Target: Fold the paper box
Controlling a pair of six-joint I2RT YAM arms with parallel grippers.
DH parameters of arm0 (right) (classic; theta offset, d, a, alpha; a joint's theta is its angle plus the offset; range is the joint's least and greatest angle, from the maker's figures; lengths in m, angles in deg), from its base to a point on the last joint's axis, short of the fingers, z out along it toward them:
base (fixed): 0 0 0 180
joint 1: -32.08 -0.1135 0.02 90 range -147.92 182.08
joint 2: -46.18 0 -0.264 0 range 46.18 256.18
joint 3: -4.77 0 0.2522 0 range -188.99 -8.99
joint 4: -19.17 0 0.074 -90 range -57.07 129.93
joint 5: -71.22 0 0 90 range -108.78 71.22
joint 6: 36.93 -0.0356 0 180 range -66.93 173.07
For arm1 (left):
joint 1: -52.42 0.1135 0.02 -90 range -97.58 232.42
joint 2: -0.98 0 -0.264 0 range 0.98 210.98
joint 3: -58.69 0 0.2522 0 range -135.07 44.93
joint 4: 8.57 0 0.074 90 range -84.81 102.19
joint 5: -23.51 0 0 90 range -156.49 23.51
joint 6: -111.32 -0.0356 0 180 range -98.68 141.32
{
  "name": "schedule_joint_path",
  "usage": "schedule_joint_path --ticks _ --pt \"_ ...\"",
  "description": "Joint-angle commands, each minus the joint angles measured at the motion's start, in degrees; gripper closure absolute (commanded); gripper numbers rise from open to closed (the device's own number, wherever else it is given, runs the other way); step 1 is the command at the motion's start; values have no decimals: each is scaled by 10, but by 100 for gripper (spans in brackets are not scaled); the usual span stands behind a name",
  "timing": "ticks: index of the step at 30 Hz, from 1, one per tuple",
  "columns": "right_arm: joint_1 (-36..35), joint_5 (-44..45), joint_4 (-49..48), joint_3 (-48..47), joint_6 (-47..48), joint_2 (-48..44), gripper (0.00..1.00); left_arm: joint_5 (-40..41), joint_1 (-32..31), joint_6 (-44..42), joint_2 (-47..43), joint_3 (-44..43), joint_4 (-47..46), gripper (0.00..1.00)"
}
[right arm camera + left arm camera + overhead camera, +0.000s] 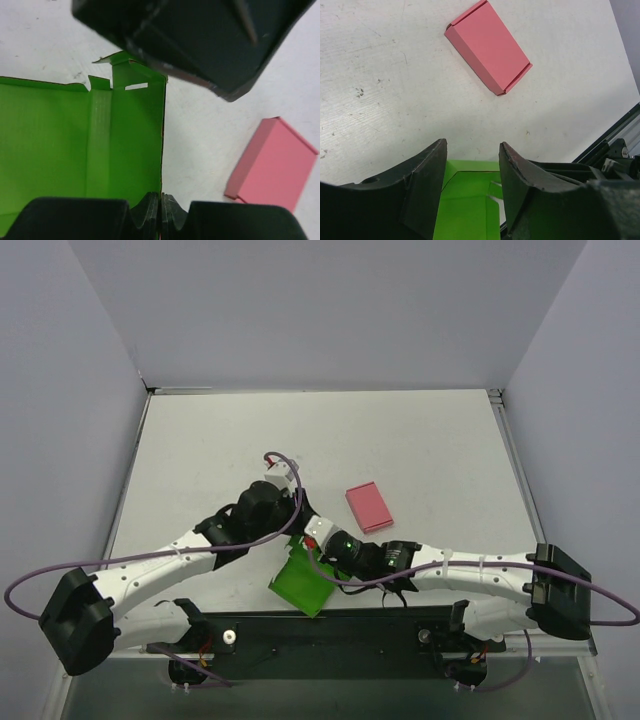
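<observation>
White scuffed table (420,440) with pale grey walls on three sides holds two boxes and two arms.

The right gripper (160,204) has its two fingers pressed together on the thin upright edge of a green box (55,140) wall; the card runs straight down into the seam between the pads. From that pinch the open box spreads toward 9 o'clock in the right wrist view, showing its inner faces, one fold crease and one small slot cut in a raised flap (136,86) near 12 o'clock.

The left gripper (472,146) stands just over the same box, its fingers (427,170) apart, with bare table and green card in the gap. Whether either pad touches the card I cannot tell.

From above, the right gripper (312,543) and left gripper (298,522) meet over the box's far edge. The green box (303,585) lies at 6 o'clock on the table, close to the black rail (340,630) that carries the arm bases.

One pink box (368,507), flat and closed, lies apart at 2 o'clock from the green one. It shows at 12 o'clock in the left wrist view (487,47) and at 4 o'clock in the right wrist view (275,165).

Two purple cables (40,575) loop outward, one along each arm.
</observation>
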Motion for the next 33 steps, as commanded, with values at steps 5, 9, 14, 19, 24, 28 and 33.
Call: schedule_joint_path --ticks 5,9,14,19,24,28,33 --pt "-43 226 19 -37 68 25 100 4 4 16 24 -29 17 43" --pt "-54 266 17 -44 72 45 100 2 4 31 23 -11 -21 43" --pt "-60 271 14 -44 73 57 100 -4 4 41 41 -2 -40 43" --pt "-68 283 8 -44 80 63 100 2 4 54 52 20 -81 43" --pt "-74 282 3 -40 84 65 100 14 4 61 70 19 -103 43" --pt "-77 284 3 -37 83 68 100 16 7 73 75 30 -126 42" --pt "-79 285 -1 -34 82 71 100 14 12 81 87 36 -147 42"
